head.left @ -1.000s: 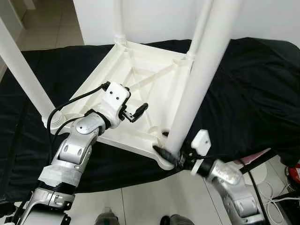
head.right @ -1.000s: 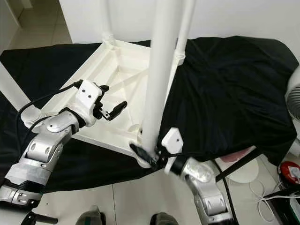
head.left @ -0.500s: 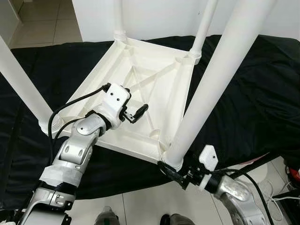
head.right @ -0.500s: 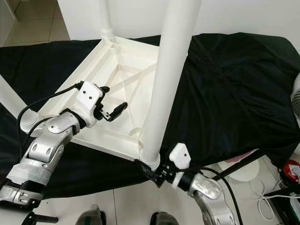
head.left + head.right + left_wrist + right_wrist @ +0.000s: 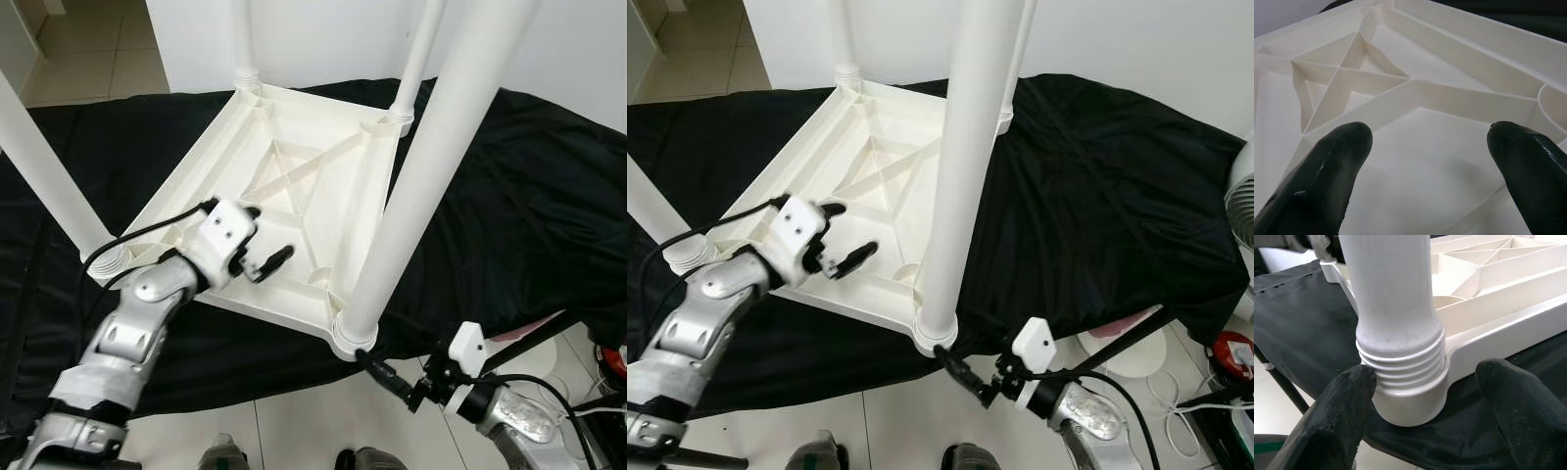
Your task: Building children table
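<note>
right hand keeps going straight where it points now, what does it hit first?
Most likely the threaded base of the near table leg, seated in its corner socket. The open right hand points at it; the gap's depth is unclear.

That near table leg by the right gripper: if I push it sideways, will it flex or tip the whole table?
The near leg looks like thick rigid plastic, so probably little flex. It sits threaded in its corner socket, so a push likely shifts the upturned tabletop, which may slide on the black cloth. Right gripper is open beside it.
</note>
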Robot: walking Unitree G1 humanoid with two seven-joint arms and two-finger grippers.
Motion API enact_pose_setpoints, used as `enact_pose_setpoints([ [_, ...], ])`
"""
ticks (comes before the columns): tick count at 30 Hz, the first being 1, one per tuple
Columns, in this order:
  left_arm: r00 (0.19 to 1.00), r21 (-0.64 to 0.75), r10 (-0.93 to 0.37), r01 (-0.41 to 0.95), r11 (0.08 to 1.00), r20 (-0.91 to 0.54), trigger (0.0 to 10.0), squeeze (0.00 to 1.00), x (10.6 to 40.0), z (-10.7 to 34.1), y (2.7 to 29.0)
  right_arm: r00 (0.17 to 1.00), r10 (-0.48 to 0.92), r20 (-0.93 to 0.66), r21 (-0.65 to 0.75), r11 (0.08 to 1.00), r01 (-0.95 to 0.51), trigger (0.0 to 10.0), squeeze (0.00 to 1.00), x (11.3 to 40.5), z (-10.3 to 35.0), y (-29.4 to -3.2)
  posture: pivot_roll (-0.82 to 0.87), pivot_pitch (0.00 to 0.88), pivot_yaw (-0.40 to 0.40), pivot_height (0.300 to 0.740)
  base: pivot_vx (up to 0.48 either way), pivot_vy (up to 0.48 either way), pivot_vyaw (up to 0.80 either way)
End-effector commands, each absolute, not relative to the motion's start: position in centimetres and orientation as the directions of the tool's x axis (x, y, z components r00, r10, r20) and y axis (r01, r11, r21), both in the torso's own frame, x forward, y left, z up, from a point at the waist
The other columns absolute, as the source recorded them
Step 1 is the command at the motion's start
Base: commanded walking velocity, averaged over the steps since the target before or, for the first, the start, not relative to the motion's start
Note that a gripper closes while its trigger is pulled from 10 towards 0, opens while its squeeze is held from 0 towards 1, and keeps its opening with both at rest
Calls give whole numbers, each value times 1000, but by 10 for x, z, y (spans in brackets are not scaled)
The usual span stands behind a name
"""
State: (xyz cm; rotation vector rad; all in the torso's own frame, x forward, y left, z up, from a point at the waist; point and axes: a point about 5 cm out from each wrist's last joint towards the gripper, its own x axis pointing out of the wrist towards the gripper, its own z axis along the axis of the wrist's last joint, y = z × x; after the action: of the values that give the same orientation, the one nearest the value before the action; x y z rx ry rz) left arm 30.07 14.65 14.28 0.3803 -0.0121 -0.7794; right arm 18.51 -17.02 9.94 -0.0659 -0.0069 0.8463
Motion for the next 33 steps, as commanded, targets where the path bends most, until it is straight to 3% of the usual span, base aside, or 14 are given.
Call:
enact_pose_setpoints([
  [1, 721, 354, -681, 675, 647, -130, 10000, 0, 301, 143, 150, 686, 727, -17, -52, 685, -727, 10000, 0, 185, 98, -176, 64, 44, 3, 740, 0, 0, 0],
  [7, 815, 411, -563, 565, 716, -140, 10000, 0, 311, 139, 160, 755, 655, 0, -48, 754, -655, 10000, 0, 193, 95, -189, 65, 51, 0, 740, 0, 0, 0],
  [19, 893, 429, -438, 438, 790, -104, 10000, 0, 332, 145, 152, 808, 585, 73, 7, 810, -587, 10000, 0, 207, 100, -196, 63, 51, 0, 740, 0, 0, 0],
  [29, 852, 405, -516, 505, 762, -90, 10000, 0, 333, 148, 146, 824, 558, 94, 56, 824, -564, 10000, 0, 209, 96, -197, 59, 44, 8, 740, 0, 0, 0],
  [30, 811, 370, -578, 567, 736, -91, 10000, 75, 329, 147, 146, 830, 550, 94, 65, 828, -556, 10000, 0, 209, 95, -200, 57, 44, 10, 740, 0, 0, 0],
  [31, 811, 370, -578, 567, 736, -91, 10000, 75, 329, 147, 146, 830, 550, 94, 65, 828, -556, 10000, 0, 209, 95, -200, 57, 44, 10, 740, 0, 0, 0],
  [32, 760, 336, -644, 631, 699, -87, 10000, 184, 323, 148, 146, 834, 545, 92, 68, 832, -551, 10000, 0, 208, 94, -202, 57, 44, 10, 740, 0, 0, 0],
  [33, 760, 336, -644, 631, 699, -87, 10000, 184, 323, 148, 146, 834, 545, 92, 68, 832, -551, 10000, 0, 208, 94, -202, 57, 44, 10, 740, 0, 0, 0],
])
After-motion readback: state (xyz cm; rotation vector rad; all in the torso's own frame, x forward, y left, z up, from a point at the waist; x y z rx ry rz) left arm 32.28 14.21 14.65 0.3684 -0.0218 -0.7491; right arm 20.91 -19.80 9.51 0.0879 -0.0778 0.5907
